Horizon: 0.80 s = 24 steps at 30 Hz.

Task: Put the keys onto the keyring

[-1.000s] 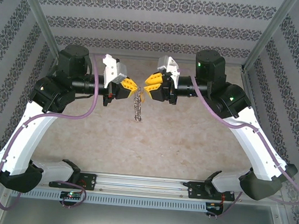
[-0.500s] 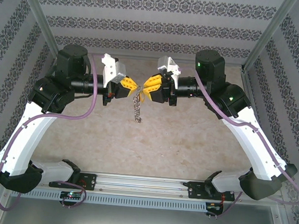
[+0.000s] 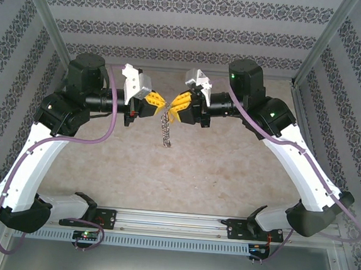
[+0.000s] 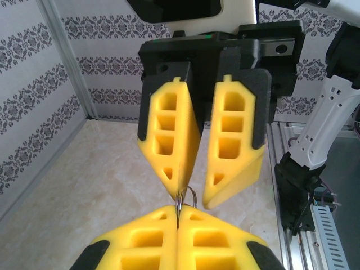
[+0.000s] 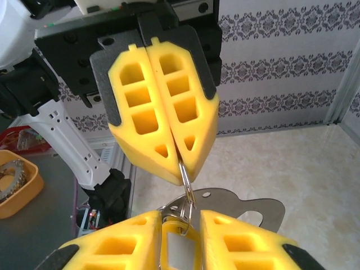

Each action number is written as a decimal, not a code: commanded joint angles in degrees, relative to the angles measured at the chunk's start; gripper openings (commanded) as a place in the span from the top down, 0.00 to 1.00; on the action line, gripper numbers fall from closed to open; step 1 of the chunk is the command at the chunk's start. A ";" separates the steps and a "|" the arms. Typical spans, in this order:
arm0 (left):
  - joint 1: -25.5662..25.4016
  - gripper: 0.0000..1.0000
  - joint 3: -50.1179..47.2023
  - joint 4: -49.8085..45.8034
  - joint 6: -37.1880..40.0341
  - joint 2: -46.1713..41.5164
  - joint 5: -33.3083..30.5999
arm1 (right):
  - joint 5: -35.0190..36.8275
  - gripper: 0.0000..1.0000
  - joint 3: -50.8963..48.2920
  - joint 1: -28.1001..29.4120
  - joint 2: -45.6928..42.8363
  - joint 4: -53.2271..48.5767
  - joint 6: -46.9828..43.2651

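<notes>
The keyring (image 4: pixel 190 194) is a thin silver loop, and my left gripper (image 4: pixel 178 216) is shut on its edge. In the top view the keys (image 3: pixel 165 131) hang from it as a silvery string above the table, between my left gripper (image 3: pixel 160 101) and my right gripper (image 3: pixel 174 106). In the right wrist view the keyring (image 5: pixel 186 175) runs from the left gripper's tips down into my right gripper (image 5: pixel 180 215). The right gripper's jaws stand narrowly apart. A yellow tag (image 5: pixel 181 250) fills the gap between them; whether they press it is unclear. A flat metal key (image 5: pixel 250 206) hangs behind.
Patterned walls and two slanted metal posts (image 3: pixel 48 22) enclose the beige table (image 3: pixel 228 171). An aluminium rail (image 3: pixel 173 223) runs along the near edge. A yellow bin (image 5: pixel 19 188) holding a metal chain sits beyond the rail, outside the enclosure.
The right gripper has barely moved, but its jaws have narrowed. The left arm and the hanging keys have stayed in place.
</notes>
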 commanded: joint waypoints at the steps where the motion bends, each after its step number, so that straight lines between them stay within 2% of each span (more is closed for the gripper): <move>1: 0.68 1.00 0.17 3.55 -0.73 -0.96 1.66 | 0.20 0.89 2.06 0.60 0.59 -1.11 -0.84; 5: 0.85 1.00 0.09 3.98 -0.95 -0.93 1.74 | 0.65 1.00 3.15 0.60 1.37 -3.43 -1.73; 14: 1.71 1.00 -1.65 12.27 -6.32 -1.41 4.77 | -1.63 1.00 7.40 0.44 5.42 -8.50 -1.49; 24: 2.07 1.00 -4.12 18.17 -11.13 -1.41 8.14 | -6.10 1.00 8.92 -0.27 7.03 -5.43 0.52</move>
